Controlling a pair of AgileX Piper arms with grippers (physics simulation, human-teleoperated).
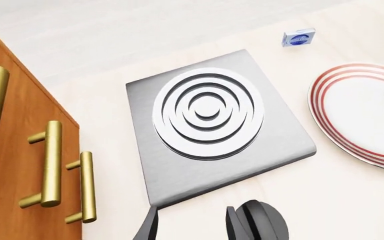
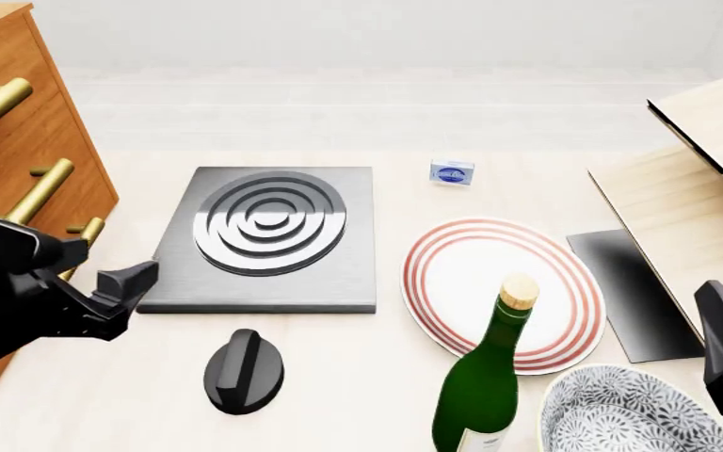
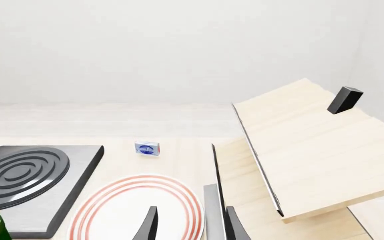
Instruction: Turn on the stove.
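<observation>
Nearest the arms, the knob (image 2: 244,371) sits on the surface (image 2: 375,395) just in front of the stove (image 2: 267,240), its ridge running roughly near to far. The left pincer (image 2: 127,285) hangs to the knob's left and above it; the left wrist view shows its fingers (image 1: 147,226) parted, with the knob beside rather than between them. It should shift right, straddle the ridge, close, then twist. The right pincer (image 3: 188,225) looks open, though only its tips show, idle near the plate (image 2: 456,273).

Matte black, angular left arm (image 2: 16,292) with wedge-shaped dark fingers (image 1: 148,227).
</observation>
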